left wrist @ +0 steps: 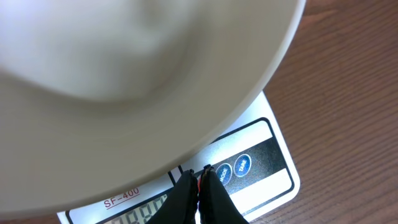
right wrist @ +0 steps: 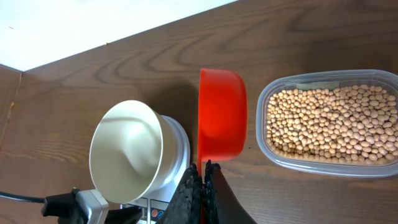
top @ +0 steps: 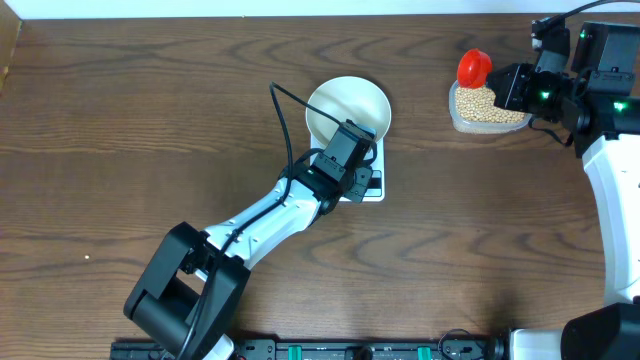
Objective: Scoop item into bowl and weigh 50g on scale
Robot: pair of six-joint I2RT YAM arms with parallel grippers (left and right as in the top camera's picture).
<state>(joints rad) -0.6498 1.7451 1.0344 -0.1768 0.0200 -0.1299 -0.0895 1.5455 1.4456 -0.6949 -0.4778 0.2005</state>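
Overhead: the bowl (top: pixel 348 105) stands empty on the scale (top: pixel 374 186). The left end effector (top: pixel 358 168) hovers at the bowl's near edge. Well right of the bowl, the right end effector (top: pixel 508 88) holds a red scoop (top: pixel 474 67) over the clear container (top: pixel 455 120) of beans (top: pixel 490 104).

Left wrist: its fingers (left wrist: pixel 186 193) are pinched together and empty, tips on the scale's button strip just below the bowl.

Right wrist: the end effector is clenched on the scoop's handle, right of the bowl. The beans look light, hard and prone to rolling, so dig under them and carry the scoop level.
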